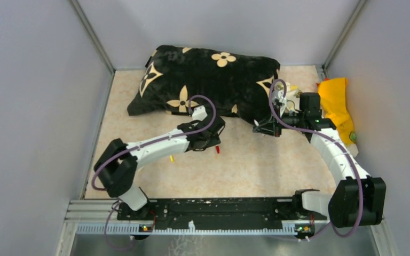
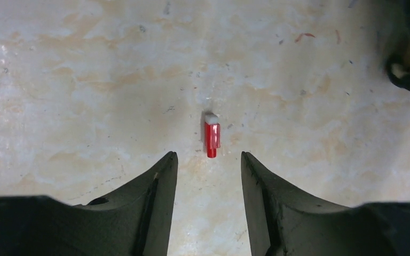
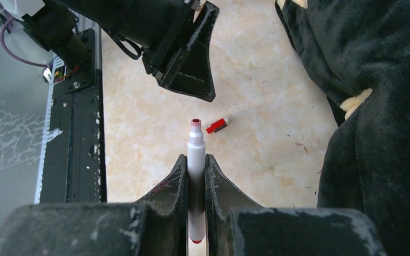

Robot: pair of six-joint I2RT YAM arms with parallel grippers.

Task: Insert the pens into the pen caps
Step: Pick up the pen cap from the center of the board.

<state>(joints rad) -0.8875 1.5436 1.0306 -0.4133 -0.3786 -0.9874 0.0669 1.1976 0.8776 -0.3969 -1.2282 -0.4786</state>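
My right gripper (image 3: 195, 160) is shut on a white pen (image 3: 195, 145) with a red tip that points forward, held above the table. In the top view it (image 1: 262, 128) hovers by the cushion's front edge. A red pen cap (image 2: 212, 137) with a white end lies flat on the table, just ahead of my open, empty left gripper (image 2: 208, 160), between the lines of its fingers. The same cap shows in the top view (image 1: 218, 150) and in the right wrist view (image 3: 217, 125). My left gripper (image 1: 212, 143) is low over it. A yellow cap (image 1: 172, 158) lies beside the left arm. Other pens are hidden.
A big black cushion (image 1: 208, 85) with cream flowers fills the back of the table and reaches close to the right gripper (image 3: 384, 106). A yellow cloth (image 1: 335, 101) lies at the right wall. Grey walls enclose three sides. The black base rail (image 1: 213, 210) runs along the near edge.
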